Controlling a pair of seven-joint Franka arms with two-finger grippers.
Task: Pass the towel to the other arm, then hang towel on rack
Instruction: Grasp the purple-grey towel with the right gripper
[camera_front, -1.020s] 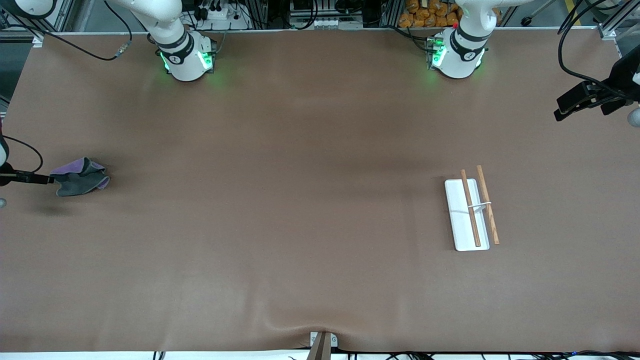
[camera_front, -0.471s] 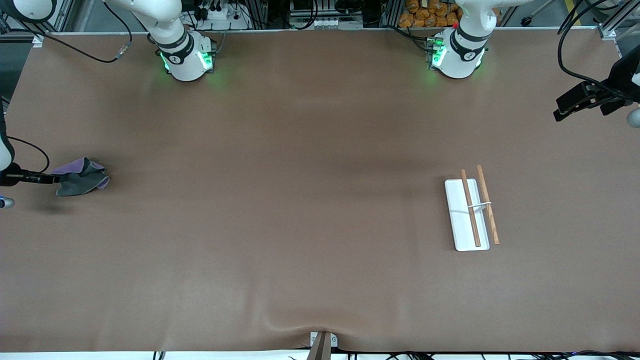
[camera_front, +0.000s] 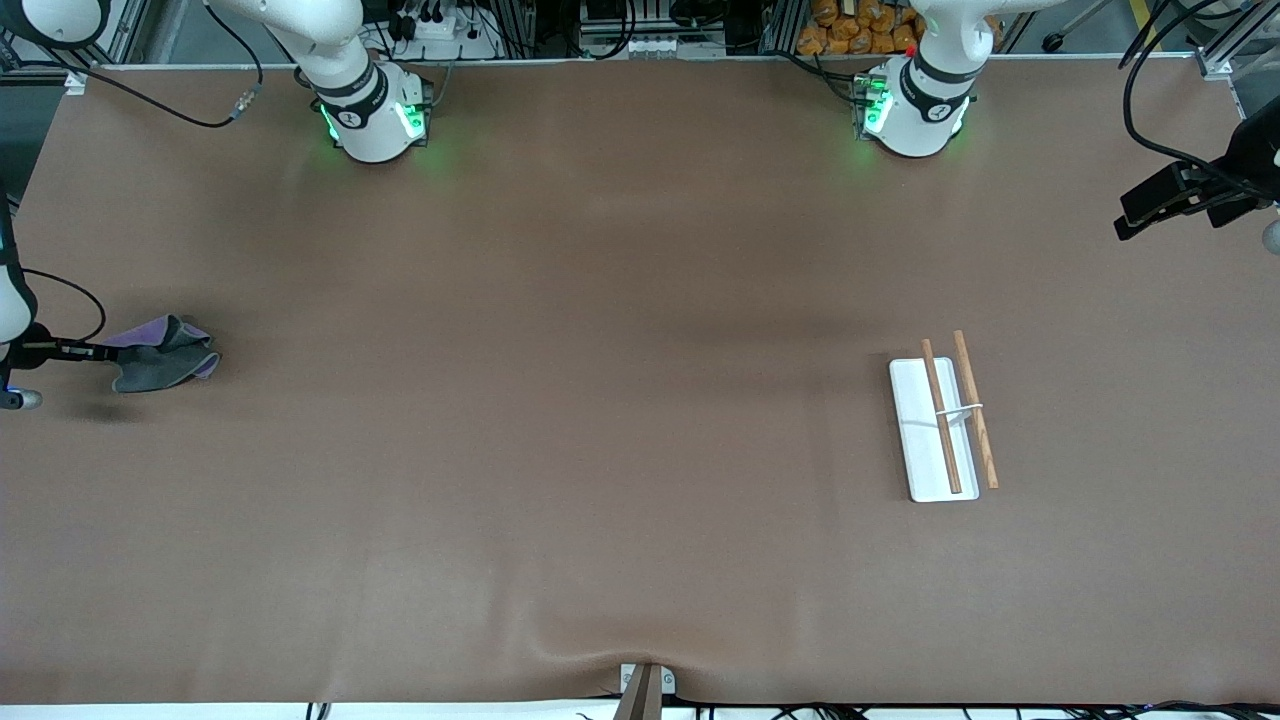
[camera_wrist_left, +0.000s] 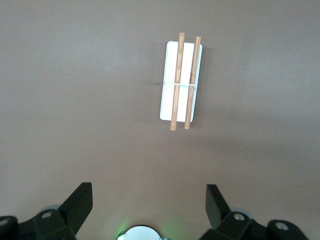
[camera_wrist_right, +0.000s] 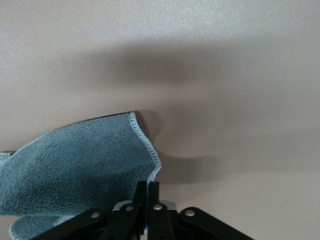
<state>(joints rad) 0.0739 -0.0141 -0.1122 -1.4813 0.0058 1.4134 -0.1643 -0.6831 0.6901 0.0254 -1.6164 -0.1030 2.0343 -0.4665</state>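
The towel (camera_front: 165, 356), purple on one face and dark grey on the other, lies crumpled at the right arm's end of the table. My right gripper (camera_front: 104, 351) is shut on its edge just above the table. In the right wrist view the grey face (camera_wrist_right: 75, 165) spreads from the shut fingers (camera_wrist_right: 148, 189), with its shadow on the table below. The rack (camera_front: 945, 420), a white base with two brown rods, lies toward the left arm's end; it also shows in the left wrist view (camera_wrist_left: 181, 82). My left gripper (camera_front: 1150, 210) is open and empty, high over the table's edge (camera_wrist_left: 147, 192).
The brown table mat (camera_front: 600, 400) is bare between the towel and the rack. The two arm bases (camera_front: 370, 120) (camera_front: 910, 110) stand along the edge farthest from the front camera. A small bracket (camera_front: 645, 685) sits at the nearest edge.
The right wrist has shifted slightly toward the table's middle while the towel stays about where it was. The left gripper has drifted a little toward the table's edge.
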